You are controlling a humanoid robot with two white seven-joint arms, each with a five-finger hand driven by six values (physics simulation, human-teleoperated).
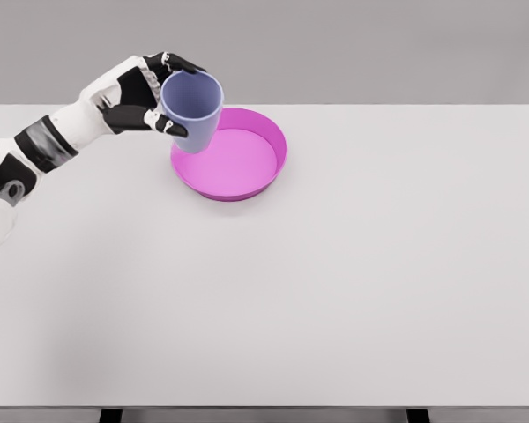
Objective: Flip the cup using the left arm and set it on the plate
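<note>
Cup, lavender plastic tumbler [194, 110], clamped in left hand [139, 95] fingers, mouth up, tilted toward camera, hanging over magenta round plate [273, 163] at its ten o'clock rim. Advice: level it, shift toward plate centre, lower, then release.

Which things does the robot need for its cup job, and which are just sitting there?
Needed for the job:
- left hand, holding the cup
- blue cup, upright with its mouth up, held above the plate's left edge
- pink plate

Just there:
- white table, which the plate rests on
</note>
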